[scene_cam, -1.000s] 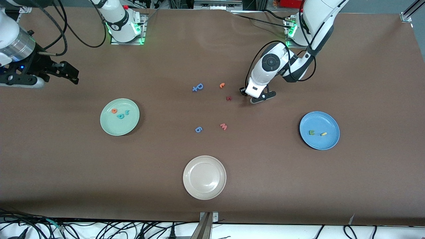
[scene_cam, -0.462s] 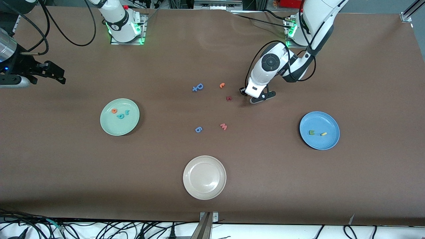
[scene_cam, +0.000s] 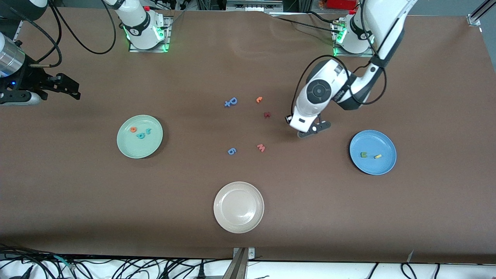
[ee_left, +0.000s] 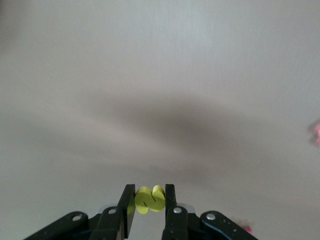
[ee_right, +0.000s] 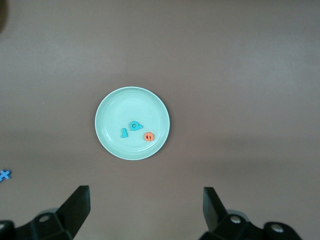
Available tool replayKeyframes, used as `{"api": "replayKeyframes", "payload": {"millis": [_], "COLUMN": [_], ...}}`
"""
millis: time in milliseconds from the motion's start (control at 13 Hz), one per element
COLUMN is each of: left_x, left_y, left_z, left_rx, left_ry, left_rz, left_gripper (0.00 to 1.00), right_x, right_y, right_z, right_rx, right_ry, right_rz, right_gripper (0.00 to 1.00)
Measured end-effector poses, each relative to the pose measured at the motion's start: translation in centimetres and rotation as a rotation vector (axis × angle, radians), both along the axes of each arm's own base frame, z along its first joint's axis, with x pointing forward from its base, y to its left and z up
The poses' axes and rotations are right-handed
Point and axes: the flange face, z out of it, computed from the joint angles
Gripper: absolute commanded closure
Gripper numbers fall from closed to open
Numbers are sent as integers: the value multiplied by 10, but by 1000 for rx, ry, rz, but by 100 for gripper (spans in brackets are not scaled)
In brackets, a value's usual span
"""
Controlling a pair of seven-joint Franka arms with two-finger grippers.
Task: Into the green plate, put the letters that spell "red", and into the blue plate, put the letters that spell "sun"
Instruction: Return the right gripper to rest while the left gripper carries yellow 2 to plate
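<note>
My left gripper (scene_cam: 312, 131) hangs over bare table between the loose letters and the blue plate (scene_cam: 383, 164). It is shut on the yellow curly "s" (ee_left: 150, 199), which sits upright between its fingers. On the blue plate lie a green "u" (scene_cam: 364, 154) and a small yellow bar (scene_cam: 377, 156). The green plate (scene_cam: 153, 145) holds an orange "e" (scene_cam: 133, 129) and two teal letters (scene_cam: 142, 135). My right gripper (scene_cam: 66, 87) waits open at the right arm's end of the table. Its wrist view shows the green plate (ee_right: 117, 105) with the three letters (ee_right: 135, 125).
An off-white plate (scene_cam: 238, 224) stands nearest the front camera. Loose letters lie mid-table: three darker blue ones (scene_cam: 231, 102) (scene_cam: 231, 151), an orange "c" (scene_cam: 259, 99), a dark red one (scene_cam: 266, 114) and a pink "m" (scene_cam: 261, 147).
My left gripper has moved with the yellow "s" away from the dark red letter, toward the blue plate. My right gripper drifted outward, then back a little.
</note>
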Motion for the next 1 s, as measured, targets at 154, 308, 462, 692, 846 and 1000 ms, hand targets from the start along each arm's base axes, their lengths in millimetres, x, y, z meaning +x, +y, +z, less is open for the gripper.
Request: {"api": "replayKeyframes", "payload": {"millis": [154,308,462,692,846,1000], "left_x": [30,53,68,80,88,97], "left_y": [27,64,106,162,190,219], "left_z": [13,9,1,-5,-2,4], "left_rx": [-13,-42,-65,-70,-59,-11], "left_ry": [5,12,28,59,73,77], "left_rz": [-29,-79,-122,-129,-121,-159], "left_gripper": [80,80,80,80,80,80], "right_x": [0,0,0,0,0,0], "right_y": [2,2,5,12,12,13], "right_z": [0,0,0,0,0,0], "right_rx": [0,0,0,0,0,0], "right_ry": [1,1,1,0,0,0], "right_rz": [3,4,8,22,22,22], "right_gripper": [0,0,0,0,0,0]}}
